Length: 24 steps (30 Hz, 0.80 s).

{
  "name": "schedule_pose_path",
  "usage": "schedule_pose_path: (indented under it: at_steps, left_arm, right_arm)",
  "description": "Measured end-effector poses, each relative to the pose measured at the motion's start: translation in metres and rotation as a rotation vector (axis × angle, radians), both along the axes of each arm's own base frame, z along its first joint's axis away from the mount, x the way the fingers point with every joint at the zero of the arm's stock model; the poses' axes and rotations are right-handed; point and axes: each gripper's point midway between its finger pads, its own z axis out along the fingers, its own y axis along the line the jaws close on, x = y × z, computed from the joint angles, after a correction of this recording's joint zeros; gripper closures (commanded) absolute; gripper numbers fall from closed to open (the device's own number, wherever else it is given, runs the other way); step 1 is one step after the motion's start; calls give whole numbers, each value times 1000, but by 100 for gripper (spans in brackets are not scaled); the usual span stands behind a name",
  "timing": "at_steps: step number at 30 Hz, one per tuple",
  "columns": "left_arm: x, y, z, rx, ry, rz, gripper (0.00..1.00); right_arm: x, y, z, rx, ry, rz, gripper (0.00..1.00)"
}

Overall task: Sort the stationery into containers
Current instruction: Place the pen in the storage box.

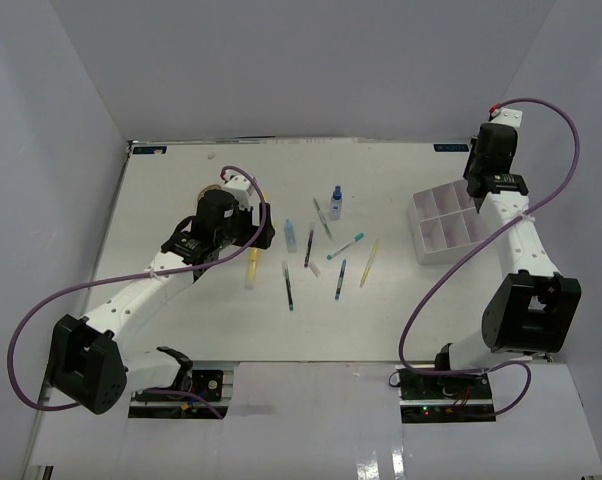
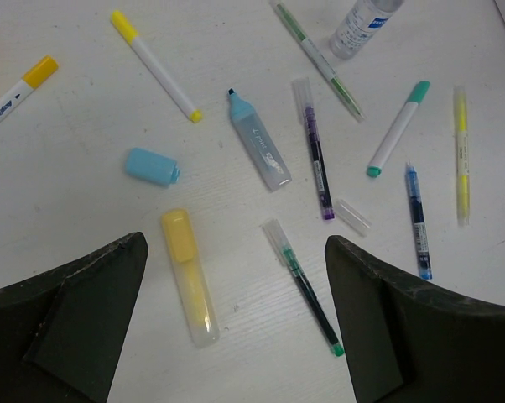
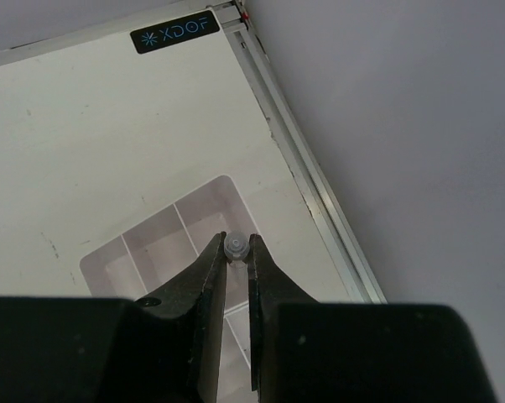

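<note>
the pens lay scattered on the table, well left of the organizer box; a bottle stood left of the box too.

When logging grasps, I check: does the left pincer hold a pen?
No, the left pincer is wide open with nothing in it.

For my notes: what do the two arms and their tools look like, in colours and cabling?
The left arm and right arm have white link shells with boxy black joint housings. A purple cable loops loosely from each base up to its wrist. The left tool and right tool have dark, matte fingers. No lettering shows on them.
</note>
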Motion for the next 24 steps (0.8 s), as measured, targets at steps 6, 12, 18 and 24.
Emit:
schedule_pose_path:
  at_steps: [6, 12, 18, 24]
  left_arm:
    - [0, 2, 1, 3, -4, 10, 2]
    - [0, 3, 1, 5, -4, 13, 2]
    - [0, 3, 1, 4, -3, 13, 2]
    - [0, 2, 1, 1, -1, 15, 2]
  right_arm:
    - [14, -2, -14, 16, 4, 12, 81]
    - [20, 2, -45, 44, 60, 17, 61]
    - [18, 3, -45, 54, 59, 21, 37]
    - [4, 17, -18, 92, 0, 80, 22]
